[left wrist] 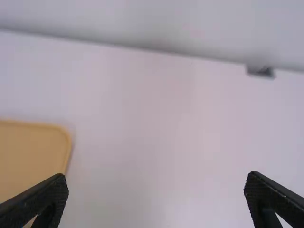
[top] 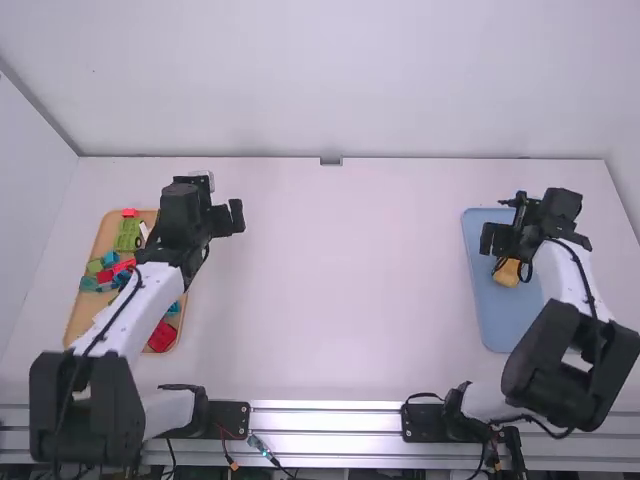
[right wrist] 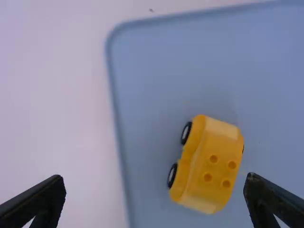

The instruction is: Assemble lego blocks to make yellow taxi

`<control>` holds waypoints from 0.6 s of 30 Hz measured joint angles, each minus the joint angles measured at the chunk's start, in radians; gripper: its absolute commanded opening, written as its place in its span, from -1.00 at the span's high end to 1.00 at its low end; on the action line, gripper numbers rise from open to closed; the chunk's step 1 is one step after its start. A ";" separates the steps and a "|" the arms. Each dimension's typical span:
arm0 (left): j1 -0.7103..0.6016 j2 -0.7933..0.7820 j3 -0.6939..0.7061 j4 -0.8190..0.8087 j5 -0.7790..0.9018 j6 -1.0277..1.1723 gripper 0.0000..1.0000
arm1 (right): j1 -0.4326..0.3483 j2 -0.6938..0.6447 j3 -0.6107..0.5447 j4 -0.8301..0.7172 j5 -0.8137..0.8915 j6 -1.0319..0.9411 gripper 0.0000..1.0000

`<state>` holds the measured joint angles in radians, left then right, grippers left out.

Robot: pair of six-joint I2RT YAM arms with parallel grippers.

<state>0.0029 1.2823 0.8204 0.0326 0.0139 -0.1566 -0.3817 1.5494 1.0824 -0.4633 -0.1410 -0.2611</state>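
Observation:
My left gripper [top: 222, 220] is above the table just right of the orange tray, open; in the left wrist view, its fingers stand wide apart with nothing between them, the gripper [left wrist: 156, 199] over white table. My right gripper [top: 532, 240] hangs over the upper part of the blue tray [top: 497, 325], also open, and in the right wrist view the gripper [right wrist: 156, 199] holds nothing. A yellow toy car [top: 507, 273] lies in the blue tray near that gripper. Seen closer, the car [right wrist: 209, 166] has black wheels along one side and several studs on its top.
The orange tray [top: 190, 283] at the left holds loose blocks: a green one [top: 129, 235], a red one [top: 162, 336], blue and teal ones, partly hidden by the left arm. Its bare corner [left wrist: 33, 152] shows in the left wrist view. White table [top: 340, 280] lies between the trays.

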 measured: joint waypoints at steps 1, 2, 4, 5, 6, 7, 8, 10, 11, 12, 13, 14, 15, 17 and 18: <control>-0.002 -0.036 0.000 -0.007 0.000 0.000 -0.98 | 0.021 -0.029 0.021 -0.028 0.002 -0.001 -0.98; -0.003 -0.072 0.000 -0.016 0.000 0.000 -0.98 | 0.034 -0.047 0.032 -0.042 0.002 0.000 -0.98; -0.003 -0.134 0.000 -0.029 0.000 0.000 -0.98 | 0.062 -0.085 0.057 -0.073 0.002 -0.002 -0.99; -0.003 -0.188 0.000 -0.033 0.000 0.000 -0.98 | 0.088 -0.121 0.077 -0.094 0.002 0.001 -0.98; -0.003 -0.203 0.000 -0.037 0.000 0.000 -0.98 | 0.099 -0.137 0.084 -0.102 0.002 0.001 -0.98; -0.003 -0.237 0.000 -0.045 0.000 0.000 -0.96 | 0.112 -0.156 0.092 -0.113 0.003 -0.002 -0.97; -0.002 -0.264 0.000 -0.046 -0.001 0.000 -0.94 | 0.129 -0.185 0.096 -0.117 0.003 0.000 -0.95; -0.002 -0.299 0.000 -0.035 -0.002 0.009 -0.90 | 0.154 -0.226 0.096 -0.107 0.012 0.006 -0.91; -0.002 -0.315 -0.002 -0.032 -0.002 0.020 -0.88 | 0.168 -0.244 0.096 -0.097 0.018 0.013 -0.88; -0.002 -0.327 -0.008 -0.029 -0.002 0.027 -0.84 | 0.180 -0.257 0.095 -0.084 0.028 0.023 -0.85; -0.002 -0.332 -0.013 -0.028 -0.004 0.033 -0.83 | 0.186 -0.262 0.092 -0.075 0.034 0.027 -0.84; -0.002 -0.342 -0.025 -0.027 -0.005 0.043 -0.80 | 0.197 -0.272 0.085 -0.061 0.043 0.037 -0.81; -0.002 -0.351 -0.039 -0.028 -0.006 0.053 -0.77 | 0.206 -0.281 0.076 -0.049 0.053 0.047 -0.78; -0.002 -0.374 -0.075 -0.029 -0.008 0.078 -0.71 | 0.234 -0.304 0.043 -0.023 0.079 0.072 -0.72; -0.002 -0.384 -0.089 -0.030 -0.009 0.087 -0.68 | 0.244 -0.311 0.032 -0.014 0.088 0.080 -0.69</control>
<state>0.0006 0.8982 0.7319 0.0025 0.0051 -0.0696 -0.1375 1.2381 1.1141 -0.4770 -0.0532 -0.1810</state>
